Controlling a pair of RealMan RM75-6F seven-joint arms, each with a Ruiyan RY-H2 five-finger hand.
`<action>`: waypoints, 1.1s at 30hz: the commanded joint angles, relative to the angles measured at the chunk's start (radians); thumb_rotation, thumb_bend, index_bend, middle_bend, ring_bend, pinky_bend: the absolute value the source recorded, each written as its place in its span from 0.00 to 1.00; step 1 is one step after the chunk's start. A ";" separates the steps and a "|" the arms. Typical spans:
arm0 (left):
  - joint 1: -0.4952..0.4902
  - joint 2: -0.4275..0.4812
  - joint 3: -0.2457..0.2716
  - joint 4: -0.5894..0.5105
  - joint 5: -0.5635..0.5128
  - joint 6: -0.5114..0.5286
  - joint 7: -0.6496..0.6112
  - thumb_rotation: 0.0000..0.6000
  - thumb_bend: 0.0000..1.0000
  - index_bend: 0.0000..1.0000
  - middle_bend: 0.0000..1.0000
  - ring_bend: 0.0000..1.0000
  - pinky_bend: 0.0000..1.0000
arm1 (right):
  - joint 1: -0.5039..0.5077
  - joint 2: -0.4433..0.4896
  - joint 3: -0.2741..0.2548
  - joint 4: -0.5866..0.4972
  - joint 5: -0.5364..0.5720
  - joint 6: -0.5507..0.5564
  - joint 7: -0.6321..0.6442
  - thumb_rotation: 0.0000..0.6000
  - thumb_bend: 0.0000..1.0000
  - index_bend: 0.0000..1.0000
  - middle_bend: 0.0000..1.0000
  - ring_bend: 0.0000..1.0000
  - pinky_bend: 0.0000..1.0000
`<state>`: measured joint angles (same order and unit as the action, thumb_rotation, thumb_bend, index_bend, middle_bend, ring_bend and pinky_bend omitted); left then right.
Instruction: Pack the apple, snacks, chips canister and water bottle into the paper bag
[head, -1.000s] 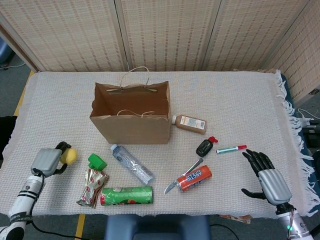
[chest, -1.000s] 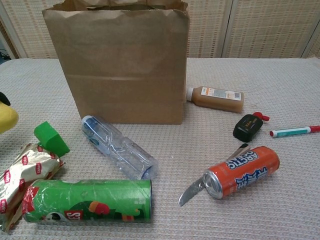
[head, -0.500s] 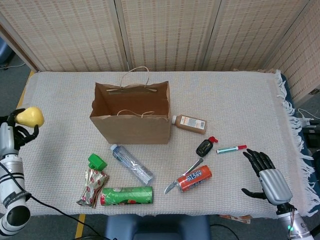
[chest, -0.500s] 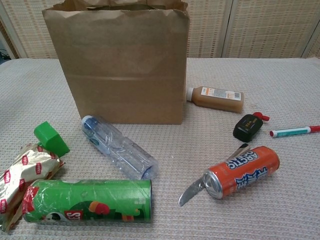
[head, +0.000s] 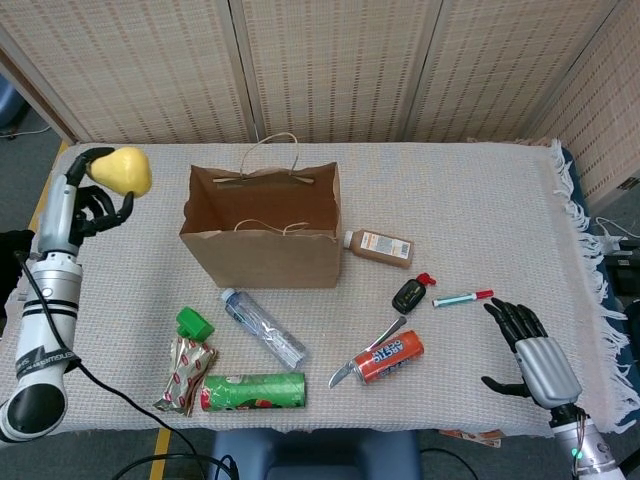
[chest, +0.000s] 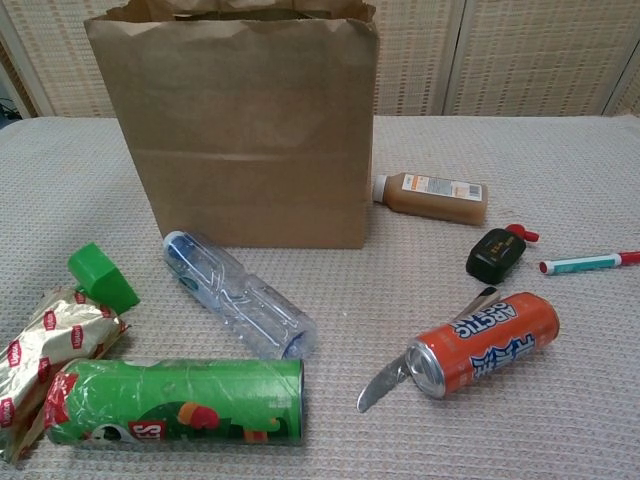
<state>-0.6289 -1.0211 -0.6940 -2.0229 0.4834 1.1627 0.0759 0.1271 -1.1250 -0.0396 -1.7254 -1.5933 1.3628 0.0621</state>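
My left hand (head: 88, 200) holds a yellow apple (head: 122, 169) up in the air, left of the open brown paper bag (head: 262, 228) (chest: 240, 130). The clear water bottle (head: 264, 328) (chest: 240, 297) lies on the cloth in front of the bag. Nearer the front edge lie the green chips canister (head: 254, 391) (chest: 175, 402) and the foil snack packs (head: 185, 373) (chest: 45, 350). My right hand (head: 532, 351) hovers open at the table's right front, with nothing in it. Neither hand shows in the chest view.
An orange soda can (head: 389, 356) (chest: 484, 342) lies on a knife (head: 362, 352). A brown bottle (head: 378, 247), a small black bottle with a red cap, a pen (head: 462, 298) and a green cap (head: 194, 323) lie around. A woven screen stands behind the table.
My left hand has lifted the apple off the table's left front and carried it up and toward the bag. The right hand has stayed put.
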 joint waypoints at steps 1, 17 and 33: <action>-0.131 -0.089 0.082 0.030 0.032 0.013 0.146 1.00 0.63 0.72 0.66 0.66 0.76 | 0.003 0.004 -0.001 -0.005 0.005 -0.009 0.003 1.00 0.00 0.00 0.00 0.00 0.00; -0.389 -0.340 0.254 0.321 0.069 -0.007 0.439 1.00 0.38 0.11 0.01 0.02 0.21 | 0.012 0.033 -0.002 -0.034 0.020 -0.032 0.033 1.00 0.00 0.00 0.00 0.00 0.00; -0.247 -0.191 0.243 0.127 0.173 0.084 0.303 1.00 0.40 0.13 0.00 0.02 0.20 | 0.006 0.035 -0.009 -0.033 0.011 -0.025 0.022 1.00 0.00 0.00 0.00 0.00 0.00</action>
<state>-0.9098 -1.2403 -0.4481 -1.8619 0.6314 1.2288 0.4187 0.1339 -1.0900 -0.0491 -1.7582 -1.5824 1.3370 0.0847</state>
